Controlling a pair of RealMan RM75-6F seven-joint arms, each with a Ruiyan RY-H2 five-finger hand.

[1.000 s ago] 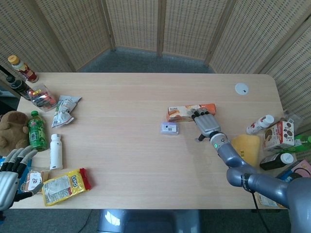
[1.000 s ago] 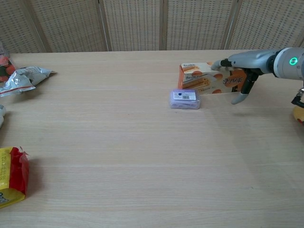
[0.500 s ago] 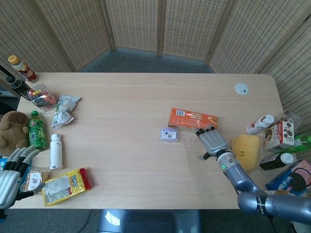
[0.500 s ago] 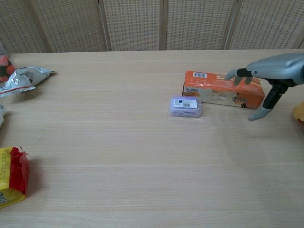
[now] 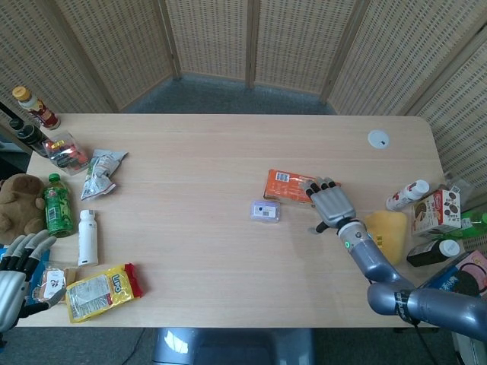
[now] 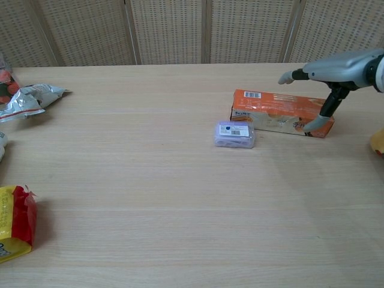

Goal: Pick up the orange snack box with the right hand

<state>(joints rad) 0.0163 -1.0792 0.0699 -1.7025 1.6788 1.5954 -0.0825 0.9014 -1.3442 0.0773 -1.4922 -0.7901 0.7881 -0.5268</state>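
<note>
The orange snack box (image 5: 289, 185) lies flat right of the table's middle, its barcode side up; in the chest view the orange snack box (image 6: 277, 111) shows its long front face. My right hand (image 5: 330, 203) hovers over the box's right end with fingers (image 6: 293, 75) stretched out above it and apart. Its thumb tip sits at the box's front right corner. The hand holds nothing. My left hand (image 5: 14, 277) hangs with fingers apart and nothing in it at the table's near left edge, seen only in the head view.
A small purple box (image 5: 265, 211) lies just left of and in front of the snack box. A yellow bag (image 5: 386, 232), a bottle (image 5: 407, 195) and a carton (image 5: 437, 211) crowd the right edge. Bottles, snack bags (image 5: 103, 291) and a plush toy fill the left side.
The snack box went from resting on its long edge under my right hand to lying flat. The right hand drew back toward me, then moved forward over the box's right end.
</note>
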